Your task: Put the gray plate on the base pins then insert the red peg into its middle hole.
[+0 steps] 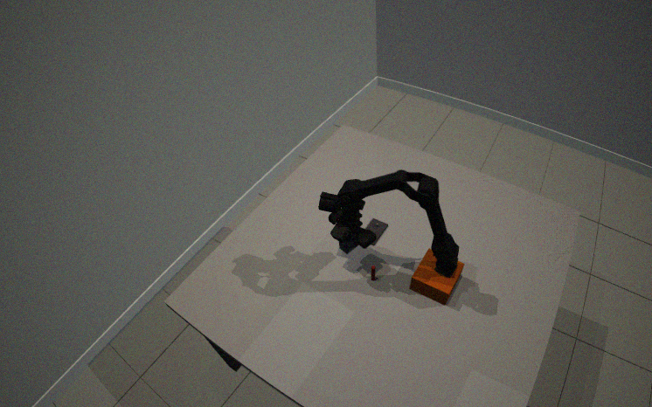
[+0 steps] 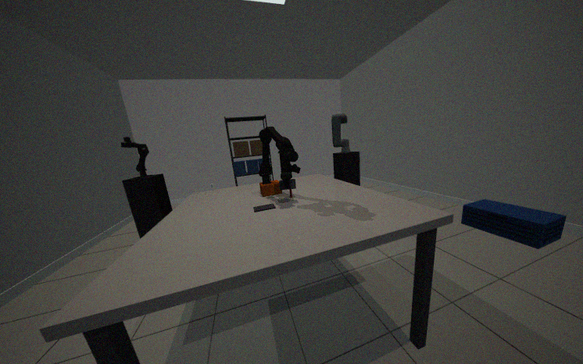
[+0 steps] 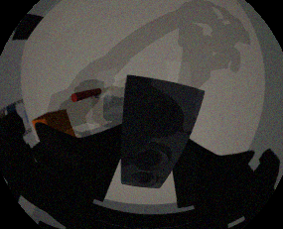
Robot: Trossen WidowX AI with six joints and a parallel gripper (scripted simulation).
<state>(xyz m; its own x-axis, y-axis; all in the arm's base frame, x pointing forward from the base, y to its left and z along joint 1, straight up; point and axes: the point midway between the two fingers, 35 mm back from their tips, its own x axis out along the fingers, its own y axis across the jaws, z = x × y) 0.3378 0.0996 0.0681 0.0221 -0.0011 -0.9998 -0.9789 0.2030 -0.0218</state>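
My gripper (image 1: 354, 239) (image 3: 149, 128) is shut on the gray plate (image 3: 149, 110) (image 2: 291, 183) and holds it above the table. In the wrist view the plate spans the gap between the dark fingers. In the top view only a dark edge of it shows under them. The gray base (image 1: 378, 229) (image 2: 264, 208) lies flat on the table, apart from the held plate, partly behind the gripper in the top view. Its pins are too small to make out clearly. The red peg (image 1: 373, 273) (image 2: 291, 193) (image 3: 86, 94) stands upright on the table between the gripper and the arm's mount.
The orange block (image 1: 436, 278) (image 2: 270, 188) under the arm stands near the peg. The arm's shadow falls across the pale table (image 1: 510, 242) (image 2: 203, 244). A shelf, two pedestals with other arms and a blue stack (image 2: 511, 221) stand away from the table.
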